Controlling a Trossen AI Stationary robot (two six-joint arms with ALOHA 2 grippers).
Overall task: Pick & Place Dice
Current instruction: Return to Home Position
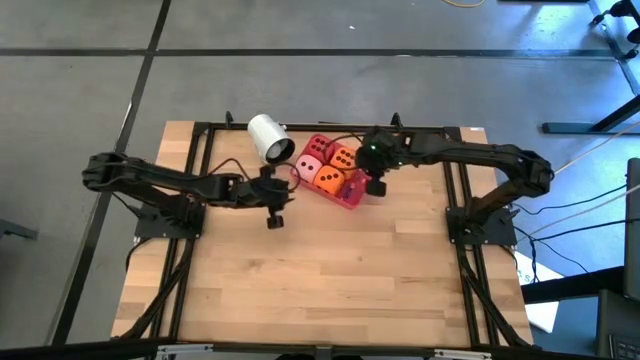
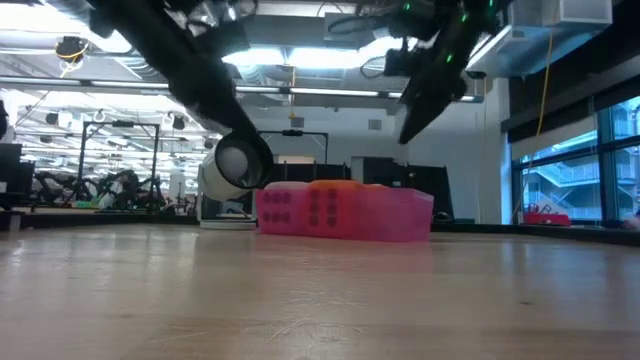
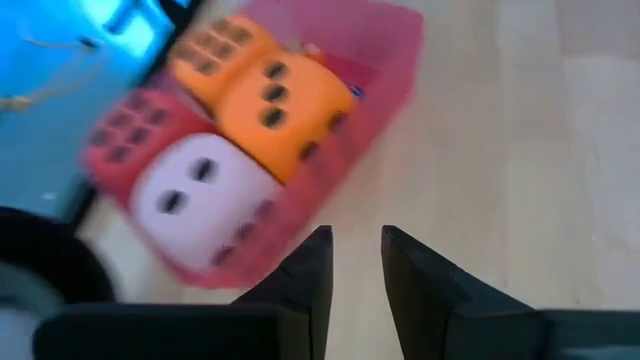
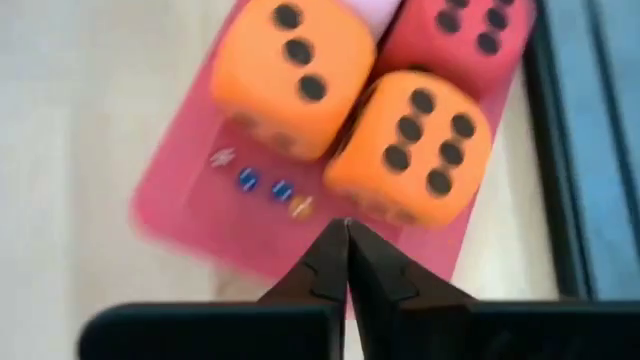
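Dice [image 1: 328,178] all four in pink tray [image 4: 195,205], placing looks done. Right gripper [image 4: 347,228] closed, empty, over tray; left gripper [image 3: 355,238] slightly parted, empty, beside it (nothing left to carry).

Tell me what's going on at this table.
All four dice sit inside the pink tray at the far middle of the table, with a white cup lying on its side next to it. Neither arm holds anything. The left gripper hangs open above the table just beside the tray. The right gripper is shut and empty above the tray's unfilled end. From how things lie, the placing looks done.
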